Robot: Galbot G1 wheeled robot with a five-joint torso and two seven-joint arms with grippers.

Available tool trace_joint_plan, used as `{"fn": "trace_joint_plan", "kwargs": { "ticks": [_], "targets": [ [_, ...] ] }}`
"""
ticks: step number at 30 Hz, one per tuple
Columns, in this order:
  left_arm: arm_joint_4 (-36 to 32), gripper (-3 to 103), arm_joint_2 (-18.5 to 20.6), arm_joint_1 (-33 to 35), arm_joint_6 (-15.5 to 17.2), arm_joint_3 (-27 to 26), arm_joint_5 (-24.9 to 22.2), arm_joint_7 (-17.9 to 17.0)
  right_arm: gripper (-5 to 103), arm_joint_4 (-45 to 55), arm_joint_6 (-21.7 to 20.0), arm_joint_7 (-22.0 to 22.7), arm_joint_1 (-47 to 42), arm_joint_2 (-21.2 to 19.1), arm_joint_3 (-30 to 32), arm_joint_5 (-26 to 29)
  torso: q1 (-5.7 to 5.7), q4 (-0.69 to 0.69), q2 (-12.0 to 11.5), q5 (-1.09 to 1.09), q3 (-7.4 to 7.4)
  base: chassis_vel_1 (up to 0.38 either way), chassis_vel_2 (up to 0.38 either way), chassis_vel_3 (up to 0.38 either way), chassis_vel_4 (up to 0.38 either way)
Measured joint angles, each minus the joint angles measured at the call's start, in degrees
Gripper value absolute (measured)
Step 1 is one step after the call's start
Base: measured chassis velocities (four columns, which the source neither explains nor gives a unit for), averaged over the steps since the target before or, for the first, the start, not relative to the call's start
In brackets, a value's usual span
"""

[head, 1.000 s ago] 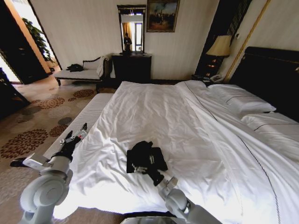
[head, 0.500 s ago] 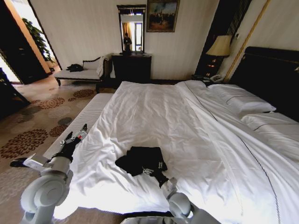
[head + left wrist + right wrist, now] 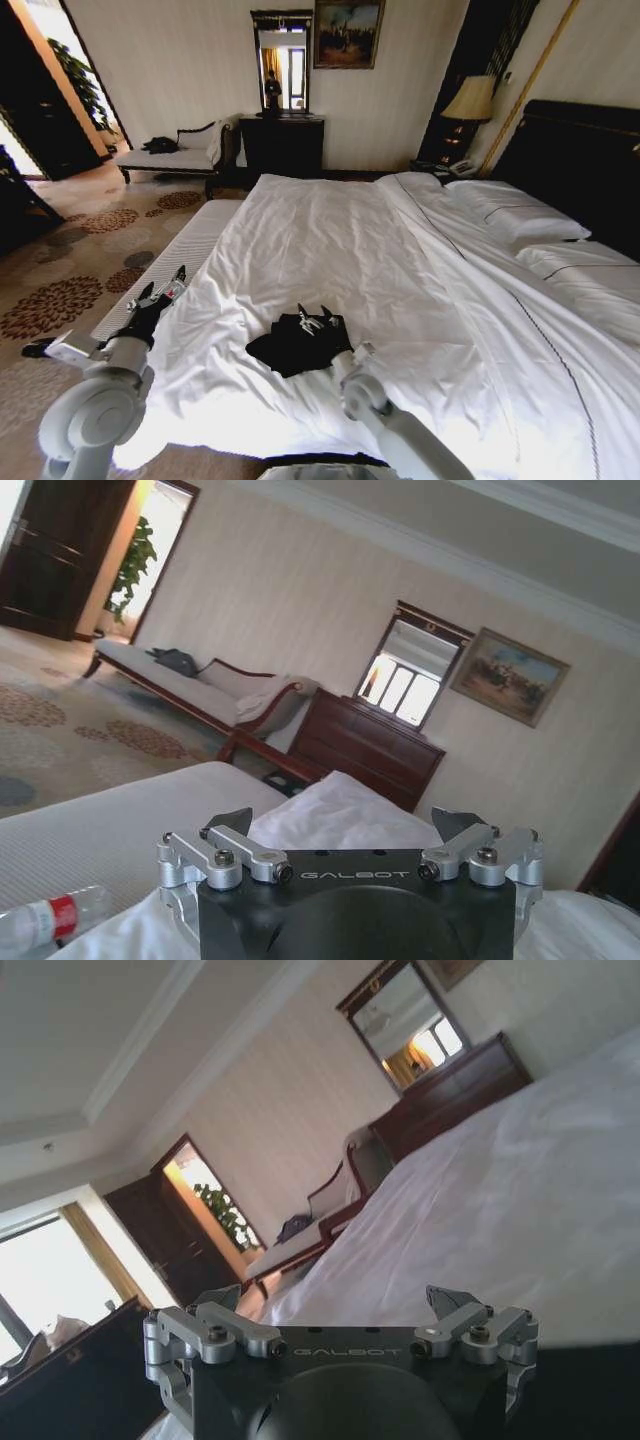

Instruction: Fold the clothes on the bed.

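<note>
While the left pincer (image 3: 160, 293) hangs spread apart off the bed's left edge, right pincer (image 3: 318, 322) fingers apart over the crumpled black soft-fabric T-shirt (image 3: 290, 345), near the foot edge of the large white-sheeted bed (image 3: 330, 230), white pillows (image 3: 515, 215) by the far dark headboard.

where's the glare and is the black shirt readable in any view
Head view: the doorway top left is blown out, the bed reads bright, and the T-shirt under the right hand is a dark mass with no lettering legible. Right wrist view: the window at one edge is washed out. Left wrist view: the mirror glows; the left hand looks open.
</note>
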Motion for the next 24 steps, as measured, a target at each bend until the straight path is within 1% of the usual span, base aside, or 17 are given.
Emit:
{"fn": "trace_joint_plan", "kwargs": {
  "ticks": [6, 10, 11, 15, 18, 20, 21, 23, 24],
  "targets": [
    [0.4, 100, -0.5, 0.4, 0.7, -0.7, 0.4, -0.7, 100, -3.4, 0.1, -1.2, 1.7, 1.9, -4.3, 0.0, 0.00, -0.01, 0.0, 0.00, 0.00, 0.000, 0.000, 0.000, 0.000],
    [0.4, 100, -0.9, 0.5, 1.0, -1.2, 0.5, -0.9, 100, -6.6, 1.7, -3.5, 2.6, 3.3, -8.5, -2.1, 0.00, -0.01, 0.0, 0.00, 0.00, 0.000, 0.000, 0.000, 0.000],
    [0.4, 100, -0.9, 0.5, 1.0, -1.2, 0.5, -0.9, 100, -6.6, 1.7, -3.5, 2.6, 3.3, -8.5, -2.1, 0.00, -0.01, 0.0, 0.00, 0.00, 0.000, 0.000, 0.000, 0.000],
    [0.4, 100, -1.0, 1.0, 1.0, -2.1, 0.6, -1.1, 100, -9.2, 3.3, -6.3, 3.5, 4.7, -11.7, -3.9, 0.00, -0.01, 0.0, 0.00, 0.00, 0.000, 0.000, 0.000, 0.000],
    [0.5, 100, -1.0, 1.1, 1.0, -2.4, 0.6, -1.1, 100, -10.0, 4.1, -7.5, 4.0, 5.3, -12.7, -4.3, 0.00, 0.00, 0.0, 0.00, 0.00, 0.000, 0.000, 0.000, 0.000],
    [0.7, 100, -1.0, 1.1, 1.0, -2.4, 0.7, -1.1, 100, -10.0, 5.5, -8.9, 4.2, 5.6, -13.5, -5.4, 0.00, 0.00, 0.0, 0.01, 0.00, 0.000, 0.000, 0.000, 0.000],
    [0.7, 100, -1.0, 1.1, 1.0, -2.4, 0.7, -1.1, 100, -10.0, 5.5, -8.9, 4.2, 5.6, -13.5, -5.4, 0.00, 0.00, 0.0, 0.01, 0.00, 0.000, 0.000, 0.000, 0.000],
    [1.0, 100, -1.3, 1.0, 1.0, -2.2, 0.9, -1.1, 100, -7.8, 6.7, -9.6, 4.2, 5.2, -13.9, -6.7, 0.00, 0.00, 0.0, 0.02, 0.00, 0.000, 0.000, 0.000, 0.000],
    [1.2, 100, -1.5, 0.9, 1.0, -1.9, 1.2, -1.1, 100, -5.3, 7.3, -10.0, 4.0, 4.3, -13.5, -7.4, 0.00, 0.00, 0.0, 0.01, 0.00, 0.000, 0.000, 0.000, 0.000]
  ]
}}
